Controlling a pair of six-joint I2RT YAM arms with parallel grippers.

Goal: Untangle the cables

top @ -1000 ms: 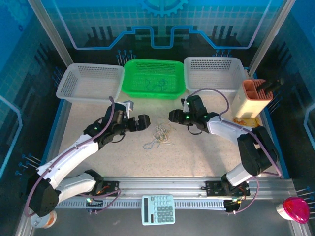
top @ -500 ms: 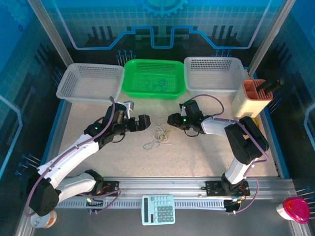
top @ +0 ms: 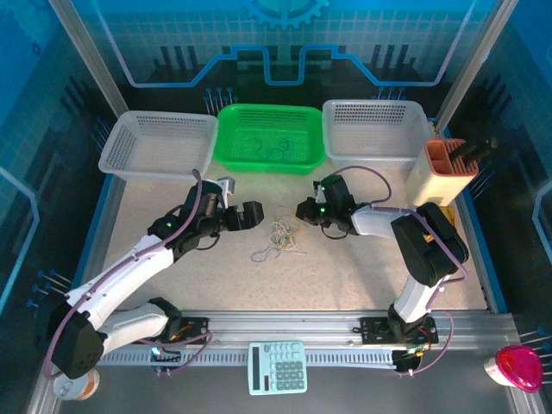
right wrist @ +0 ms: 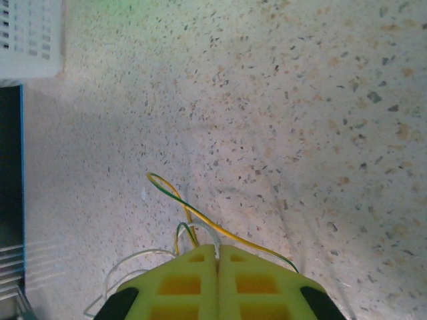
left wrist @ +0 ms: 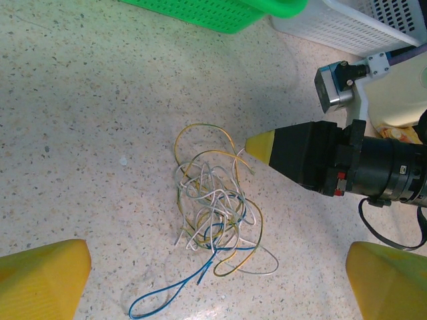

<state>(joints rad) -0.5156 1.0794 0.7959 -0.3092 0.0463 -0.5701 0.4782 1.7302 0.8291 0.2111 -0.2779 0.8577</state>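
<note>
The cables (top: 280,237) lie in a loose tangle of white, yellow-green and blue strands on the speckled table between the two arms. In the left wrist view the cables (left wrist: 213,207) sit just ahead of my left gripper (left wrist: 217,267), whose yellow fingers stand wide apart on either side. My left gripper (top: 257,216) is open, just left of the tangle. At the tangle's upper right edge, my right gripper (top: 300,210) is shut on strands; its yellow tip (left wrist: 260,143) touches a yellow-green loop. A white loop and a yellow-green loop (right wrist: 180,200) run into the closed right gripper (right wrist: 218,250).
A green basket (top: 226,155) holding a few dark cords stands at the back, between two white baskets (top: 159,142) (top: 375,129). An orange-topped holder (top: 444,172) is at the right. A calculator (top: 278,366) lies on the front rail, with a pink object (top: 517,366) to its right.
My right gripper has shifted a little left to the tangle's edge and its fingers have closed on strands. The left arm has not moved.
</note>
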